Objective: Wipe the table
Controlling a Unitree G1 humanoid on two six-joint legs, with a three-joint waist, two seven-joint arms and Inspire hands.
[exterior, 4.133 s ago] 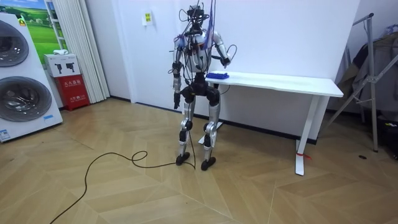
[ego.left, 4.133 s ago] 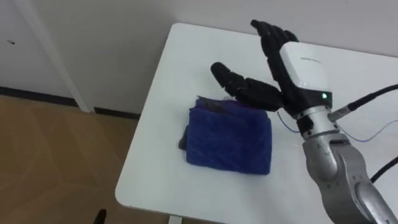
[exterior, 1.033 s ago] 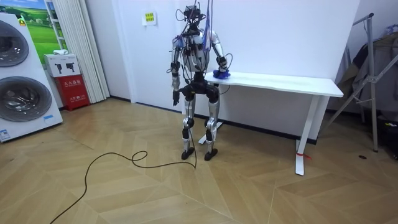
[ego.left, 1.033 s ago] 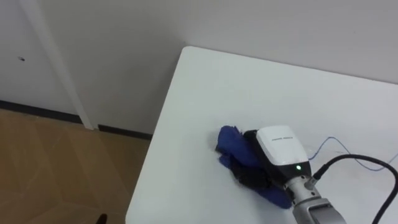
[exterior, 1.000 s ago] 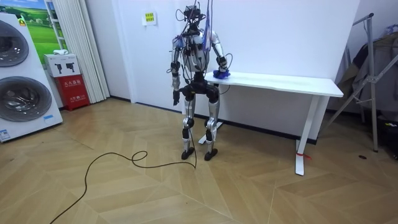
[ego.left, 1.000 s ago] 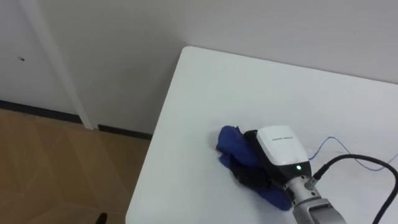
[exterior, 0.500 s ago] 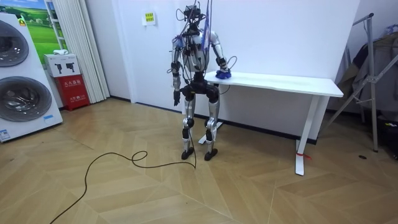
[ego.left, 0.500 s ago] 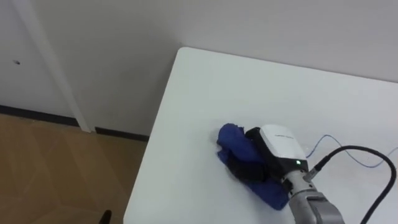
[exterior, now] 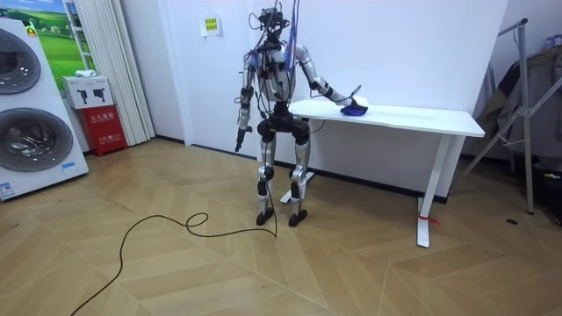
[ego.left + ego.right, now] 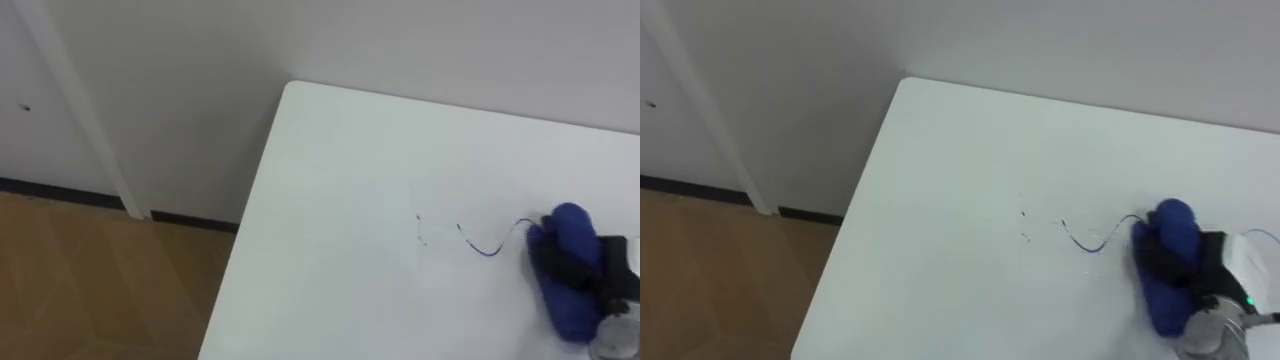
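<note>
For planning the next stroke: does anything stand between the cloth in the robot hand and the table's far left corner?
Nothing visible does. The right robot hand grips the blue cloth; toward that corner the white table shows just a thin blue line.

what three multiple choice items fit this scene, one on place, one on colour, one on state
1. Where is the cloth? A) on the floor B) on the table C) on a chair
2. What colour is the cloth? A) blue B) red C) yellow
3. What is the right robot hand doing? A) hanging open B) resting on bare table C) gripping the cloth
Answers: 1 B, it lies on the white tabletop; 2 A, it is plainly blue; 3 C, it curls over the bunched cloth.
</note>
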